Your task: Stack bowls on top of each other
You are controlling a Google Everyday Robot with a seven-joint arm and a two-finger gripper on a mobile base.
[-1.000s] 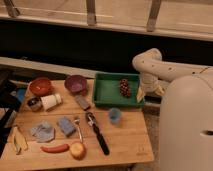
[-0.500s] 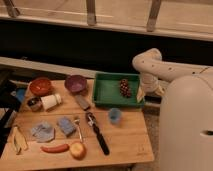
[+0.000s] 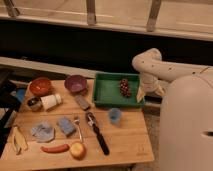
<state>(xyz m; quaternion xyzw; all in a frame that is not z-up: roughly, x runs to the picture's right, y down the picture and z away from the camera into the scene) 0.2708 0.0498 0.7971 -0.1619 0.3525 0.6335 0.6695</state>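
Orange-red round plastic bowl sits at the back left of the wooden worktop. The purple round plastic bowl is beside it to the right, apart, so not stacked. A small metal cup and a white cup on its side lie just in front of the orange-red one. The claw hangs at the right edge of the green plastic tray (dark grapes inside), well apart from both bowls. Claw open or closed: open.

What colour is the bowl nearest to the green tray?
The bowl is purple, best seen in the camera view. The tool is by the right edge of the tray.
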